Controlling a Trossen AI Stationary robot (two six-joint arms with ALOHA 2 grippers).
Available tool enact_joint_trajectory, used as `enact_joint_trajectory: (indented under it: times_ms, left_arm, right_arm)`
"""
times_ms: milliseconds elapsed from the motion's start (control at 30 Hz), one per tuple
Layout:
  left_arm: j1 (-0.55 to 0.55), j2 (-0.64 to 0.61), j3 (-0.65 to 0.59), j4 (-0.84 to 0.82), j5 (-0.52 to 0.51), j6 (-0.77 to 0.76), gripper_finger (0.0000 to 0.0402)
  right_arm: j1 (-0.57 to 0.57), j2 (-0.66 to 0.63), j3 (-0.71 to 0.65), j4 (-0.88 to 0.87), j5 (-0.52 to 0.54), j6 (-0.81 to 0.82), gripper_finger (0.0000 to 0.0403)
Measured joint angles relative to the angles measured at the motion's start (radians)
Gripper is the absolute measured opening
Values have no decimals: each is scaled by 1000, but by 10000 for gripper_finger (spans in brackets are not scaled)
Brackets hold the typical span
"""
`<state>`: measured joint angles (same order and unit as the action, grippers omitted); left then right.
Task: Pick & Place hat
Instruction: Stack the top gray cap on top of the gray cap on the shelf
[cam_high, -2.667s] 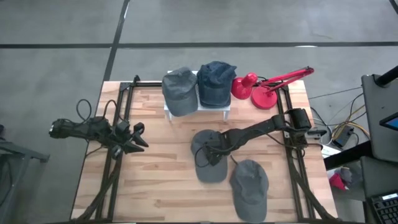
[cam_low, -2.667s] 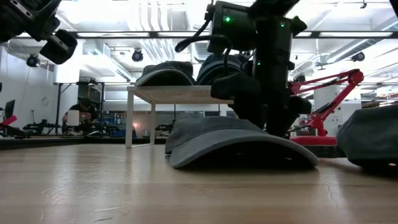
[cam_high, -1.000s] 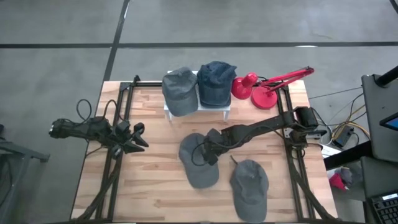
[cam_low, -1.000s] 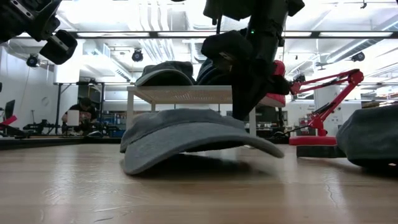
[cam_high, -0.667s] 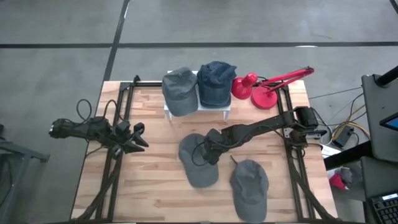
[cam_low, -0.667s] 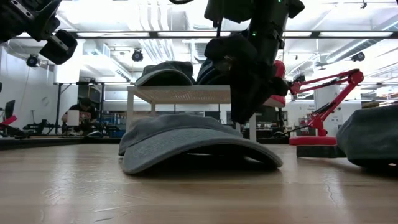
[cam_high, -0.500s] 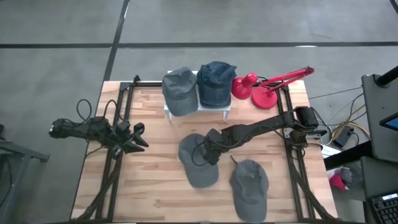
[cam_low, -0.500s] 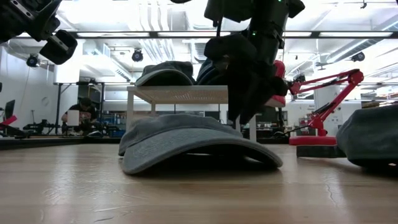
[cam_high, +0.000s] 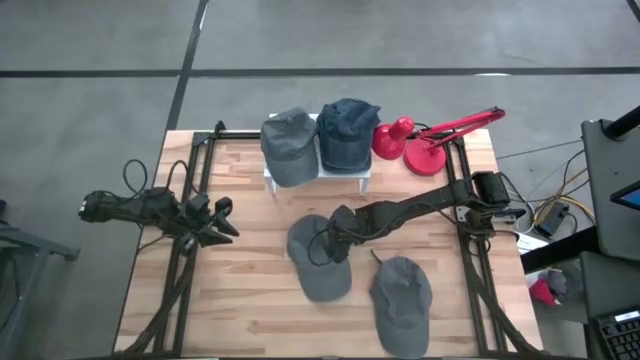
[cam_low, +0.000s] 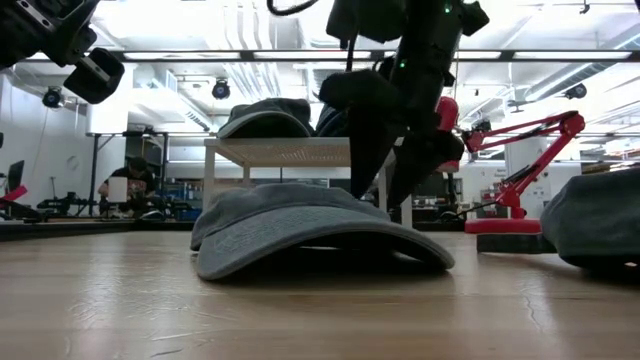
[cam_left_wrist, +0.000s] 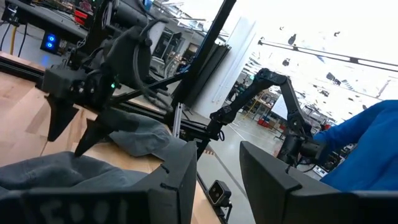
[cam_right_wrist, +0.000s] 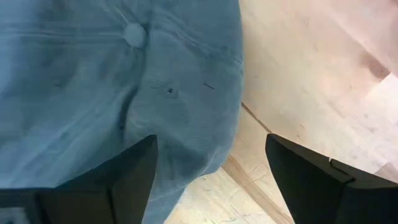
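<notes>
Here, grey hat (cam_high: 318, 262) flat on table (cam_high: 240, 300), right tool (cam_low: 385, 185) spread just above its crown (not touching), left tool's (cam_high: 222, 226) state unclear

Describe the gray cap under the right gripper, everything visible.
The gray cap is soft faded cloth with a top button and stitched panels. It lies crown-up on the wooden table, mid-table in front of the white stand, apart from the second gray cap. The right gripper hangs open just above its crown, not gripping it.

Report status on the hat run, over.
Right end effector open, just above the grey hat, nothing held. Hat flat on the table. Left end effector parked at the left. Second grey hat lies close by.
</notes>
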<state>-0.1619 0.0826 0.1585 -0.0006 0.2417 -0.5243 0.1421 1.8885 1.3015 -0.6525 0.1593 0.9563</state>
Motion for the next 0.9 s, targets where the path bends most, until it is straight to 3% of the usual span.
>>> enact_joint_trajectory:
  times_ms: [233, 400, 533, 900]
  left_arm:
    - [0, 0, 0, 0, 0, 0, 124]
    - [0, 0, 0, 0, 0, 0, 124]
    - [0, 0, 0, 0, 0, 0, 124]
    - [0, 0, 0, 0, 0, -8, 124]
  right_arm:
    - [-7, 105, 0, 35, -9, 13, 304]
    - [-6, 150, 5, 25, -18, 41, 282]
    - [-6, 155, 4, 14, -16, 61, 232]
    - [-7, 109, -2, 3, -35, 32, 51]
